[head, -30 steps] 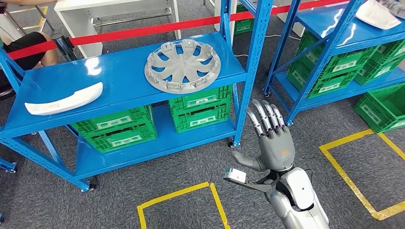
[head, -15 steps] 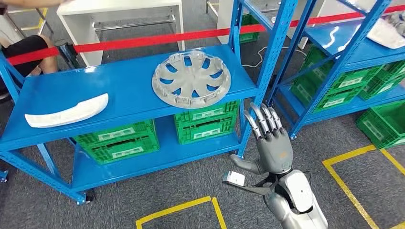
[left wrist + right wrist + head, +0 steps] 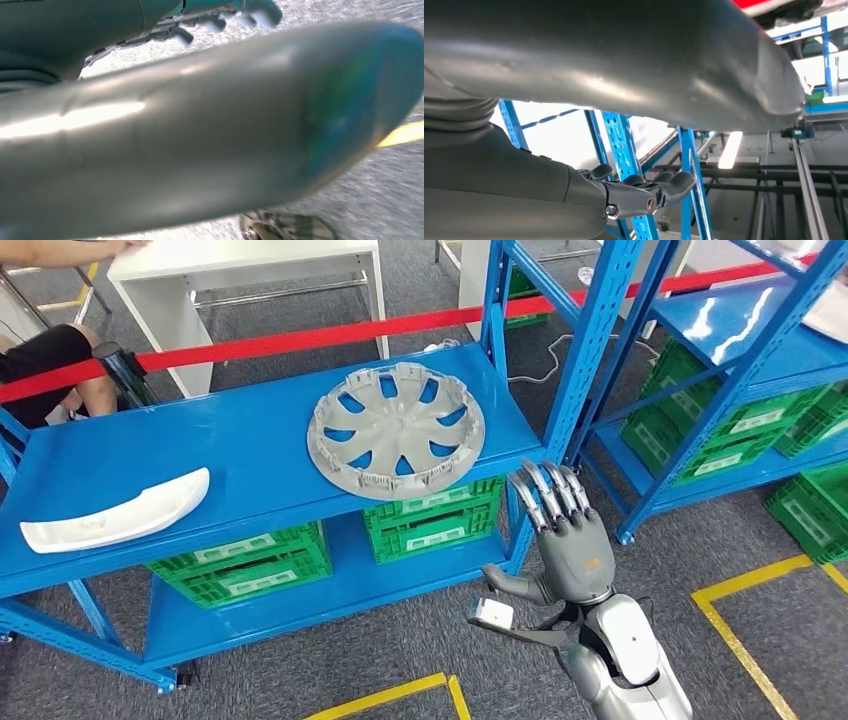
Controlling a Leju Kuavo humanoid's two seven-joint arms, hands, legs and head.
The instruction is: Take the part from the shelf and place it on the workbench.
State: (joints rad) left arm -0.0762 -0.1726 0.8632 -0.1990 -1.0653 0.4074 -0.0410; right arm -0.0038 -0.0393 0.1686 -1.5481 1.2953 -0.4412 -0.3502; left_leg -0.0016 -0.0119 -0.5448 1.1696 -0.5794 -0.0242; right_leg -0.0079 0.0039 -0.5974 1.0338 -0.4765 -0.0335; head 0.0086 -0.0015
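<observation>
Grey wheel cover (image 3: 397, 430) (the part) lies flat on top level of blue shelf (image 3: 250, 455), toward its right end, rim near the front edge. White curved trim piece (image 3: 115, 510) lies on same level, far left, well apart from the cover. Green crates (image 3: 435, 515) sit on the lower level under the cover, more green crates (image 3: 240, 560) to their left.

Right hand (image 3: 565, 540) is raised over the carpet floor, palm forward & down, fingers spread & pointing up & away, holding nothing. It's just right of the shelf's front-right blue upright (image 3: 590, 345), higher than the top level; that post stands btwn hand and cover. In right wrist view the dark fingers (image 3: 659, 187) lie straight out near a blue perforated post (image 3: 624, 145).

Left hand (image 3: 200, 130): left wrist view is a blurred close-up of thumb over grey carpet; hand is open.

Red barrier tape (image 3: 300, 338) runs behind the shelf; white table (image 3: 240, 270) beyond it. Second blue shelf (image 3: 740, 330) w/ green crates stands to the right. Person's leg (image 3: 60, 365) at far left. Yellow floor tape (image 3: 740, 585) near right.
</observation>
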